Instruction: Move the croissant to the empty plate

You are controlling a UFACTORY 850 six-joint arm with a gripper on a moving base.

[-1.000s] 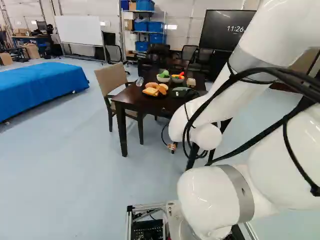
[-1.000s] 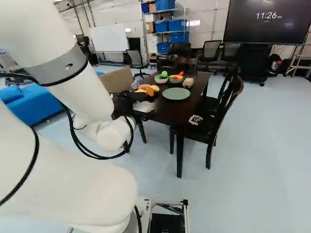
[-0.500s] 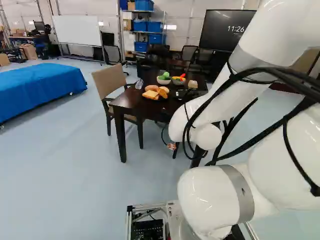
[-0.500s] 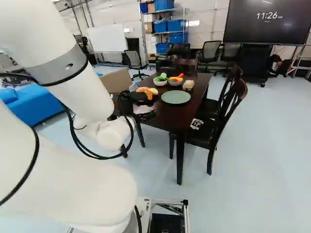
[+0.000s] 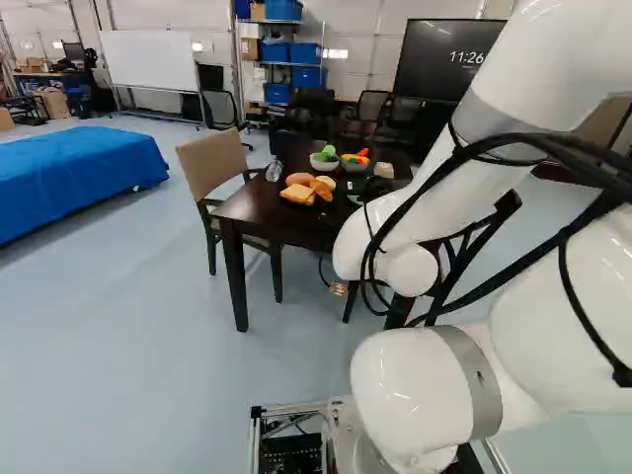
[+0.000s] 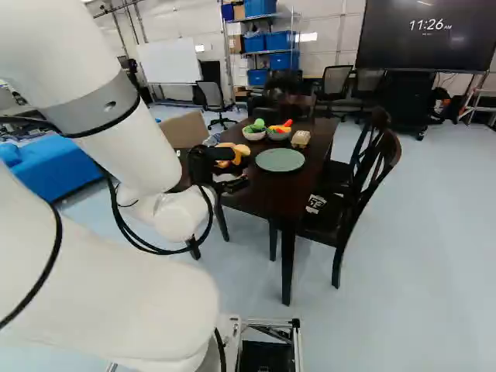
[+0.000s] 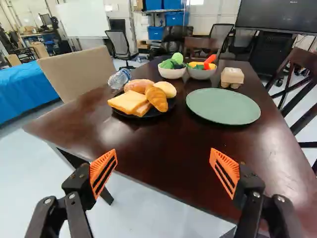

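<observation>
Bright, even light, probably from overhead; pale glare on the table (image 7: 163,144).

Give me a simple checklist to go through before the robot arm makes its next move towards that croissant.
1. Gripper open: ok, its fingers stand wide apart with nothing between them.
2. Croissant in sight: ok, it lies on the black plate with other bread.
3. Gripper at the croissant: not ok, the croissant lies well ahead of the fingers.
4. Croissant clear of its neighbours: not ok, it is crowded against the sliced bread and the roll.
5. Green plate empty: ok, nothing is on it.
6. Croissant easy to lift without disturbing the bread: cannot tell.
</observation>
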